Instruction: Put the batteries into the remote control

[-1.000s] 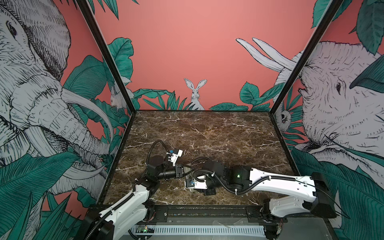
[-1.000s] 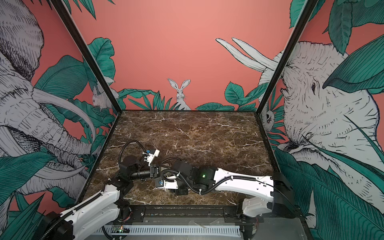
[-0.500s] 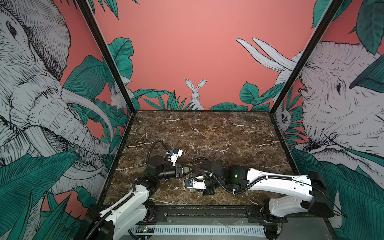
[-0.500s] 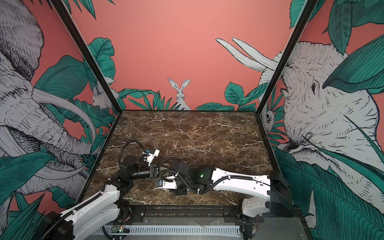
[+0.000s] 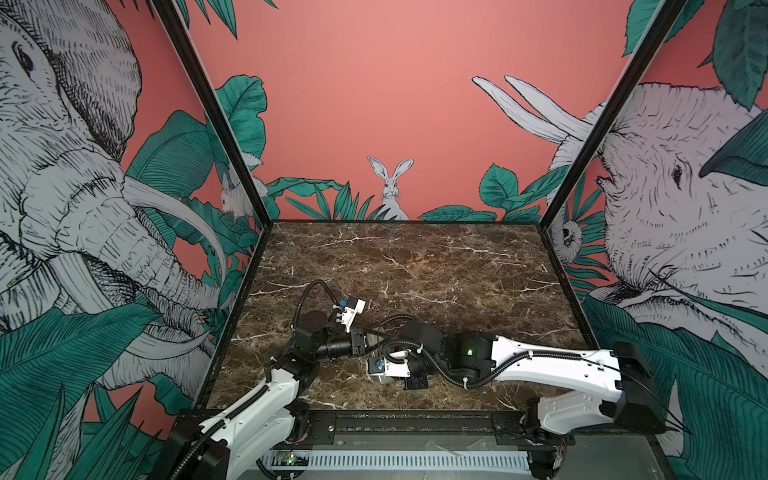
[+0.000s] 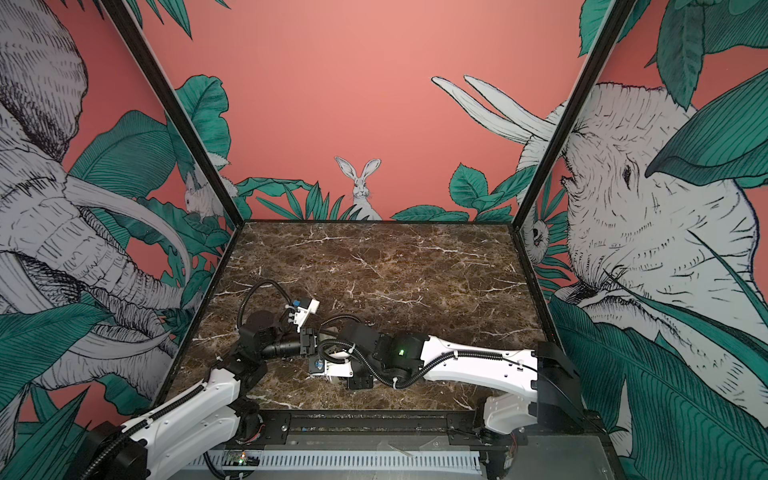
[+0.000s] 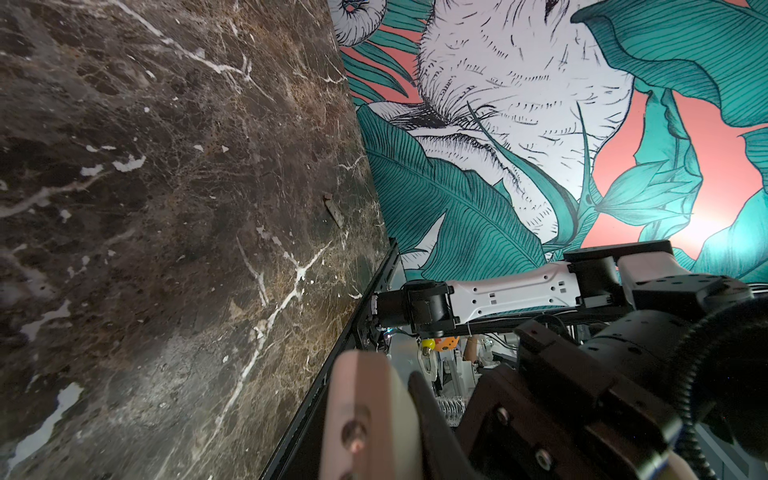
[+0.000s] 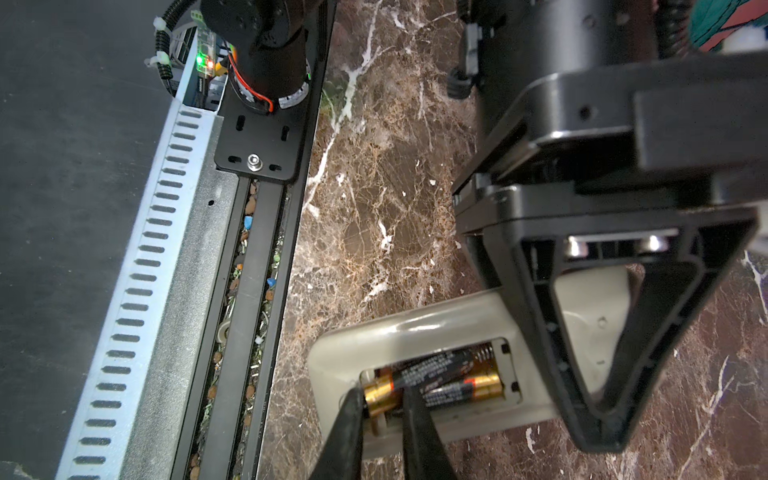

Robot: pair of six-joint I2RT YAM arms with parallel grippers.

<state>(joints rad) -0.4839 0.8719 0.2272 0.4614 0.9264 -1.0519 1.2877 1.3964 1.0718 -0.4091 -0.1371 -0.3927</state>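
The remote control [image 8: 415,332] lies back up, greyish-beige, with its battery bay open. Two batteries sit in the bay. One battery [image 8: 461,390] lies flat. The other battery [image 8: 432,368] is tilted, its far end by the spring and its gold end raised. My right gripper [image 8: 382,399] is shut on that gold end, one black finger on each side. My left gripper [image 7: 395,386] is shut on the remote control [image 7: 365,415] farther along its body. In both top views the two wrists meet at the front middle, around the left gripper [image 5: 363,337], and hide the remote.
The black frame rail [image 8: 257,266] and a white slotted cable duct [image 8: 145,270] run along the table's front edge, close to the remote. A small slim dark piece [image 7: 334,210] lies on the marble near the right wall. Printed walls enclose three sides.
The right arm has edged a little to the left, toward the left gripper. The left arm has stayed where it was.
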